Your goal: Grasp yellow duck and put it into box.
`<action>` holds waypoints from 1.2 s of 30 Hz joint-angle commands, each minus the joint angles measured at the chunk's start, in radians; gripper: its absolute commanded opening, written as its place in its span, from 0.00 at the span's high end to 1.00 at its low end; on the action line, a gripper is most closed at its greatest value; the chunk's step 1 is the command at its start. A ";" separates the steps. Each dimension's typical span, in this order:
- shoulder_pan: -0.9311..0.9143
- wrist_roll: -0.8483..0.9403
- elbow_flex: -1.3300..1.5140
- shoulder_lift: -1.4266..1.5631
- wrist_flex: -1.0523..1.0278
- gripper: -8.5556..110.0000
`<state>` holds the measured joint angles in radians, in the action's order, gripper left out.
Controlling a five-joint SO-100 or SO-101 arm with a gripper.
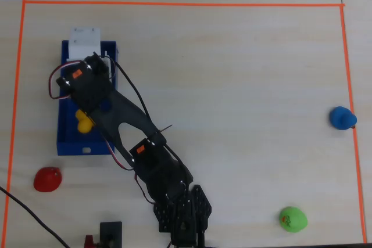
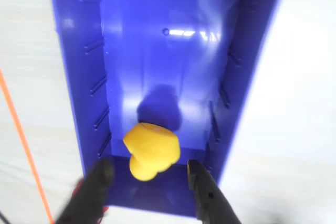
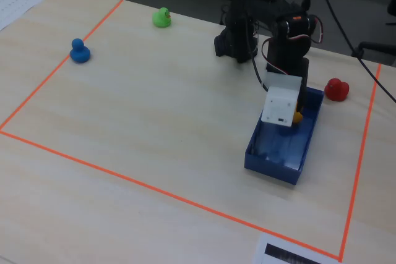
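Overhead view, reading left to right: I see a red duck [image 1: 47,179] on the table below the box [image 1: 65,137]. Inside the box lies the yellow duck [image 1: 85,121], partly under my arm [image 1: 125,117]. A green duck [image 1: 292,219] sits low on the right and a blue duck [image 1: 342,118] by the tape line [image 1: 349,79]. On the wrist camera my gripper [image 2: 149,174] is spread, its fingers either side of the duck with gaps showing; the duck rests on the box floor.
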<state>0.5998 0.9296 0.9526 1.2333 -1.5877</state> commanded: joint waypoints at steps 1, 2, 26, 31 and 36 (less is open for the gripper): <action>-0.083 0.051 0.092 0.213 0.038 0.93; -0.114 0.072 0.149 0.272 0.058 0.93; -0.535 0.463 1.882 1.755 0.342 0.93; -0.543 0.477 1.970 1.821 0.344 0.93; -0.568 0.500 2.049 1.870 0.364 0.93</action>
<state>0.0491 1.4174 2.9851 3.0726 -1.2456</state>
